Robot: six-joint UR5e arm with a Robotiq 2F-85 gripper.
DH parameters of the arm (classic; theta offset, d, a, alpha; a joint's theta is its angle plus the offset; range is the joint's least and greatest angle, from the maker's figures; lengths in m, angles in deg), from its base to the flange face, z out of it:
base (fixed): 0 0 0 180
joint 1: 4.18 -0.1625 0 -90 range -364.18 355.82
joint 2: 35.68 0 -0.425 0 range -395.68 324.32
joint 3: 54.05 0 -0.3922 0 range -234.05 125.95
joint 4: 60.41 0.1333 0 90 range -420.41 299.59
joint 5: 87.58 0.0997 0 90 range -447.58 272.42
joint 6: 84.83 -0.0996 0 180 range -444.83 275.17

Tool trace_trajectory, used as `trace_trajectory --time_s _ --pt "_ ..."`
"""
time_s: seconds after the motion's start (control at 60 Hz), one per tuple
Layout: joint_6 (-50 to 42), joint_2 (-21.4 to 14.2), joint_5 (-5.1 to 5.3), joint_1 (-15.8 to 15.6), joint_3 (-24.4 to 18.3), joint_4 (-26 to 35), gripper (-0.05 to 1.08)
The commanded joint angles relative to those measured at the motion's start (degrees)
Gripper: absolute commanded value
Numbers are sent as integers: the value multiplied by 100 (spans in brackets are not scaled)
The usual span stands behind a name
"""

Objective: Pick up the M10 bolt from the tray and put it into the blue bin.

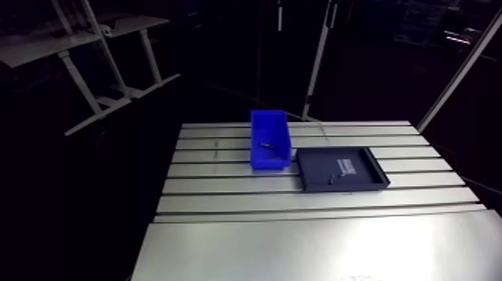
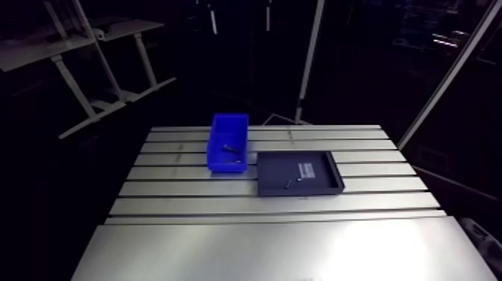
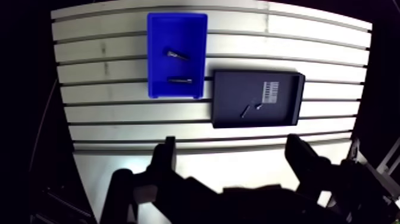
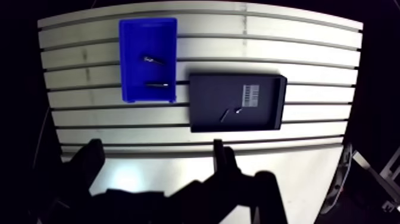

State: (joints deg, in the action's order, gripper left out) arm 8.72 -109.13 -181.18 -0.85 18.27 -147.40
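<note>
Arm view, left to right.

1. Rectangular blue plastic bin (image 1: 270, 161) stands on the slotted aluminium tabletop (image 1: 314, 243). 2 dark bolts (image 3: 177, 55) lie inside it, apart from each other.
2. Shallow dark rectangular tray (image 1: 317, 166) sits just beside the bin, on its right; cannot tell whether they touch. A white printed label (image 3: 271, 91) lies on the tray floor.
3. Task item: slim dark metal bolt (image 3: 246, 111) lies flat in the tray, at a slant, near the label, not in the bin. A small pale fleck (image 3: 258, 107) sits just beside 1 end. Thread and head are too small to make out.

Surface: parallel slots run across the far part of the tabletop. The near part is a plain smooth sheet with bright glare.

Wrist view: pincer (image 3: 232, 143) hangs over the near part, its 2 fingers (image 3: 168, 156) spread wide with nothing between them. Bin and tray both lie ahead of it, close together.
</note>
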Motion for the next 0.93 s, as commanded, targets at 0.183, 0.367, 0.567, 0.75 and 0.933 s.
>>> trace_trajectory --time_s 0.183,0.367,0.567,0.75,0.933 --pt "-53 -139 5 64 -30 11 0" --pt "-52 -172 12 63 -62 11 0" --pt "-52 -182 14 54 -49 36 0" --pt "-52 -182 14 47 -23 123 0" --pt "-43 -182 14 37 -4 125 0"
